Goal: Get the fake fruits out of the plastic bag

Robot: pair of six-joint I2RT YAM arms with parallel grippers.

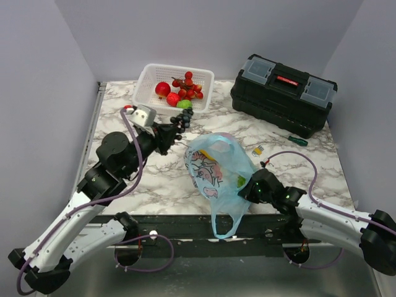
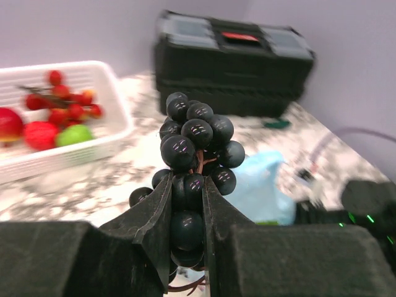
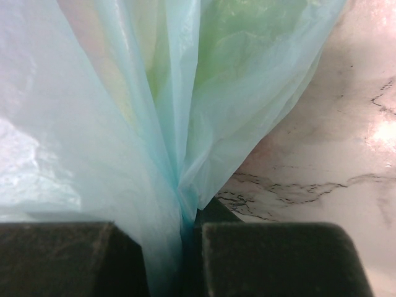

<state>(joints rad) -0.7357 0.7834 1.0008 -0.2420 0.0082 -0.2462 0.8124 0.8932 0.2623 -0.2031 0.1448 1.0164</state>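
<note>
1. My left gripper point(image 1: 175, 133), at 9 o'clock of the marble table point(image 1: 154, 179): clenched on the dark grape bunch point(image 2: 195, 148). Both fingers press its lower grapes, and the rest of the cluster stands out beyond the fingertips. The bunch is off the table surface, just beside the basket's 5 o'clock corner and at 10 o'clock from the bag.

2. White lattice basket point(image 1: 145, 80), at 11 o'clock of the table. It holds:
   - a red apple point(image 1: 163, 89)
   - a second red fruit point(image 1: 173, 99), touching the apple at its 5 o'clock
   - a red berry cluster point(image 1: 189, 83) toward the 3 o'clock side
   - a light-green round fruit point(image 1: 184, 104) against the near wall

3. Plastic bag point(image 1: 216, 167), light blue with a pink-and-white cartoon print, at table centre toward 6 o'clock. One loop handle hangs over the near edge. Through the film show a yellow piece point(image 1: 209, 162) and a green piece point(image 1: 241, 180); their shapes cannot be made out.

4. My right gripper point(image 1: 250, 189), at 4 o'clock of the bag: pinched on a fold of the bag's film, which runs down between my two fingers in the wrist view.

5. Green-handled screwdriver point(image 1: 291, 139), lying flat at 2 o'clock from the bag.

6. Black toolbox point(image 1: 283, 93), lid closed, at 1 o'clock of the table, well apart from the basket.
</note>
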